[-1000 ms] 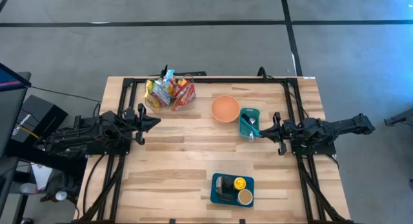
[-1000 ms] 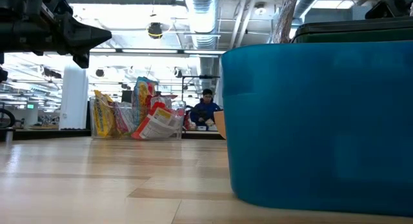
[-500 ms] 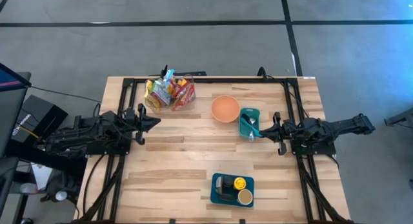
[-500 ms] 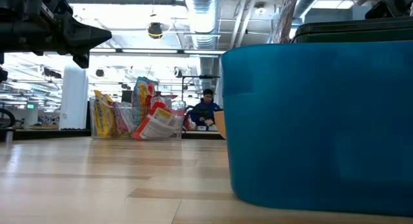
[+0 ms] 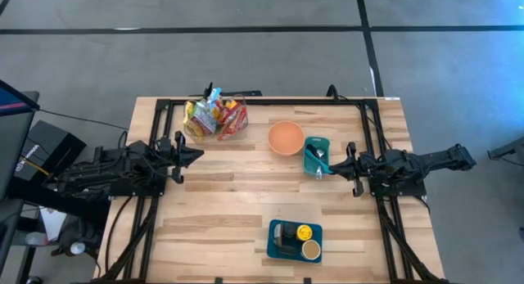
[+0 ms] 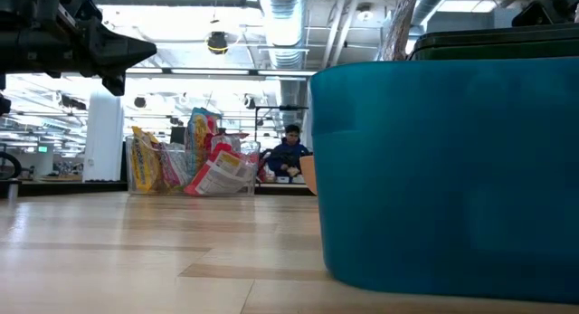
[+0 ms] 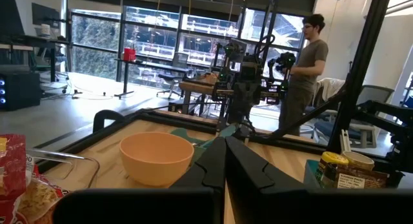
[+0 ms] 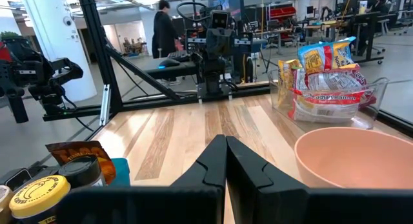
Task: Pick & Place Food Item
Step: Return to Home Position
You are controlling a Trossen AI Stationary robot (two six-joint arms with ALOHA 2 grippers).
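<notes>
Left gripper (image 5: 196, 153) hangs over the left side of the table (image 5: 221, 202), its fingers clenched on nothing. We see the right gripper (image 5: 337, 165) mirrored on the right side, likewise pinched together and empty, its tip just beside the green bin (image 5: 308, 153). Neither arm has moved over the past second, and nothing on the table has shifted, so we judge both are already parked at rest and the sorting is done.

Nearest the front edge stands the blue bin (image 5: 270, 243), with the gold-capped bottle (image 5: 310, 250) upright inside among other jars. Farther back, the green bin holds a spoon (image 5: 318, 161), and an orange bowl (image 5: 286, 137) sits just beside it, empty. At the far edge, the clear bin (image 5: 242, 120) is stuffed with snack packets (image 5: 214, 116). Beyond the table, a person (image 6: 289, 151) sits in the room.
</notes>
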